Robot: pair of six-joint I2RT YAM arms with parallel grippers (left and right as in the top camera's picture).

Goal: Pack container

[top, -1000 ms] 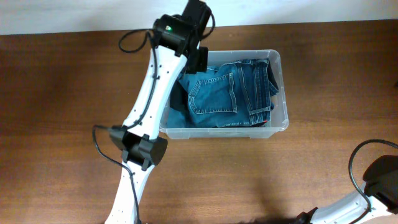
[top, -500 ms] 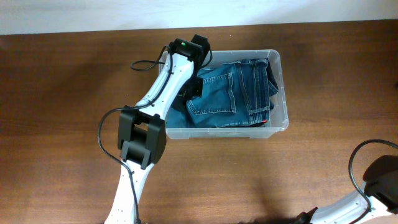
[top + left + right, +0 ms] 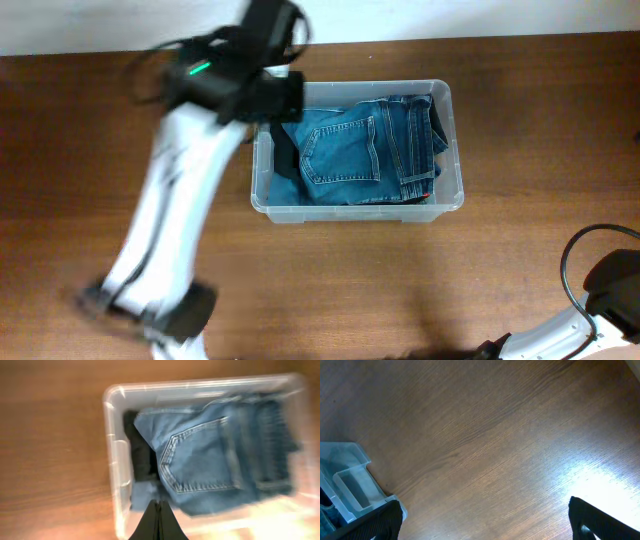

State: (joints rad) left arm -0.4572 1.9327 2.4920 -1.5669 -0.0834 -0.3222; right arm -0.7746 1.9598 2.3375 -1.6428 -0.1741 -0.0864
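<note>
The clear plastic container stands at the table's middle back. Folded blue jeans fill most of it, with a dark garment along its left wall. In the left wrist view the container, the jeans and the dark garment lie below my left gripper, which is shut, empty and raised above the bin's left side. My right gripper is open and empty over bare table. A corner of the container shows at its left.
My left arm is blurred with motion and crosses the table left of the bin. My right arm sits at the front right corner. A pale wall edge runs along the back of the wooden table.
My left arm has swung up and to the left, away from the bin's inside. Its gripper has left the clothes and is now above the bin's left rim. The jeans lie as before.
</note>
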